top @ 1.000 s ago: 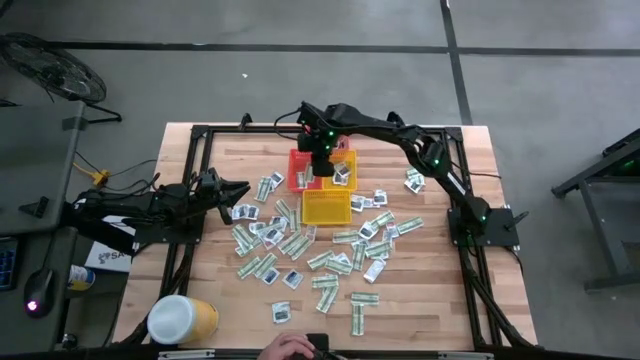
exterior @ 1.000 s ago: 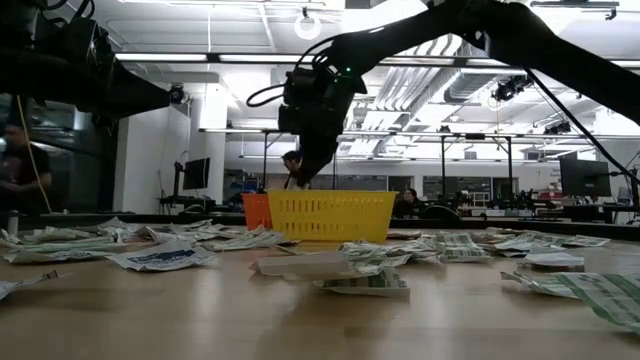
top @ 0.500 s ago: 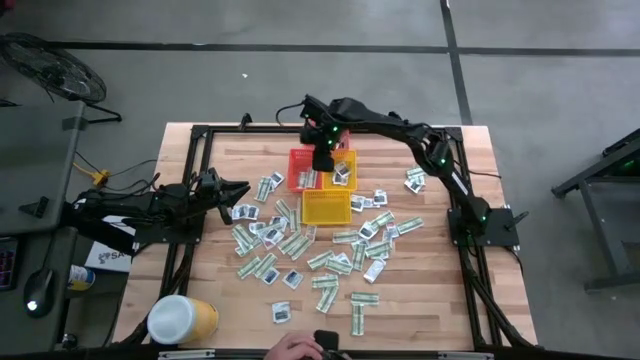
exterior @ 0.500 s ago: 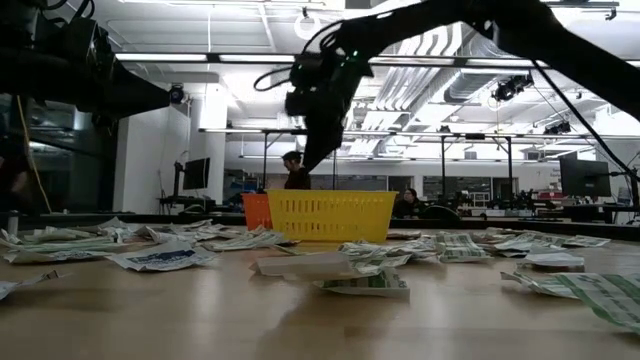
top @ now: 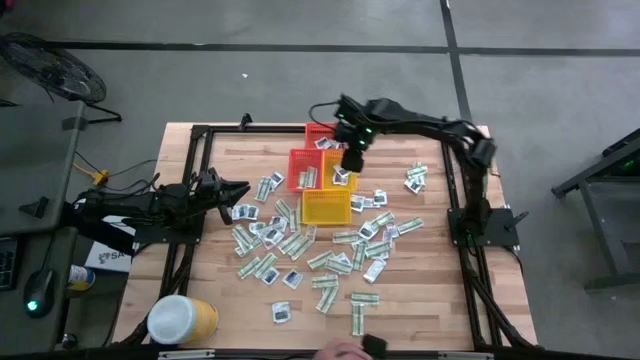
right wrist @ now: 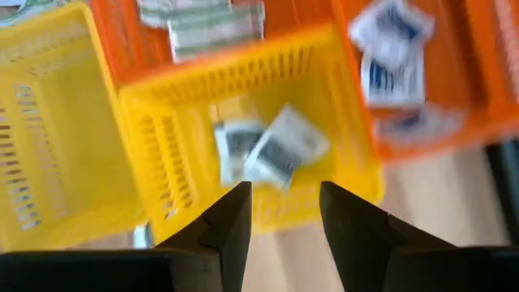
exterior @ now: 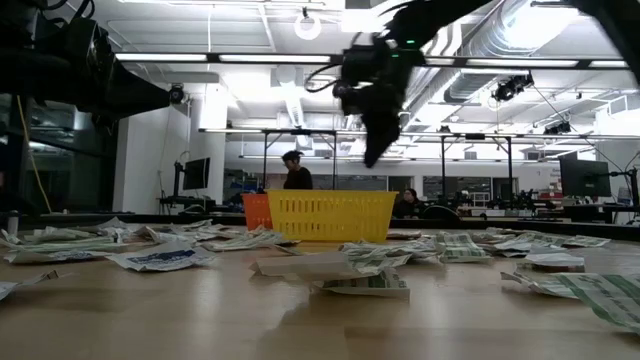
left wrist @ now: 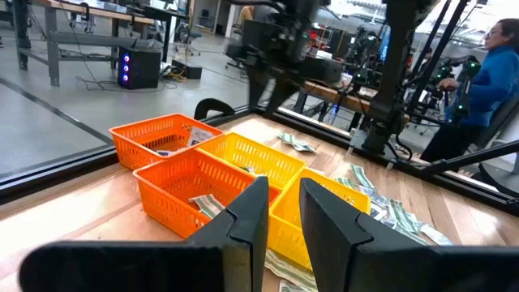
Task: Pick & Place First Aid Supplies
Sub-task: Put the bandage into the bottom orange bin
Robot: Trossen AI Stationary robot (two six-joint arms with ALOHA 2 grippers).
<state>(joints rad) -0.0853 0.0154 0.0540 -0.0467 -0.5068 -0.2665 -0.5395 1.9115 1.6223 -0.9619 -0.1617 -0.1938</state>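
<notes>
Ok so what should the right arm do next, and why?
Probably swing back over the loose flat packets on the wooden table for another pick: the right claw is open and empty above the small plastic baskets, with packets already lying inside.

Baskets [top: 322,180] block mid-table — bare wood [top: 440,300] lies free beside the packets [top: 330,262].

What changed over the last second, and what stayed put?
The right gripper rose off the baskets, swung toward the right side of the table and is open and empty; packets lie in the small yellow basket below it. The left gripper, the loose packets and the tub did not move.
</notes>
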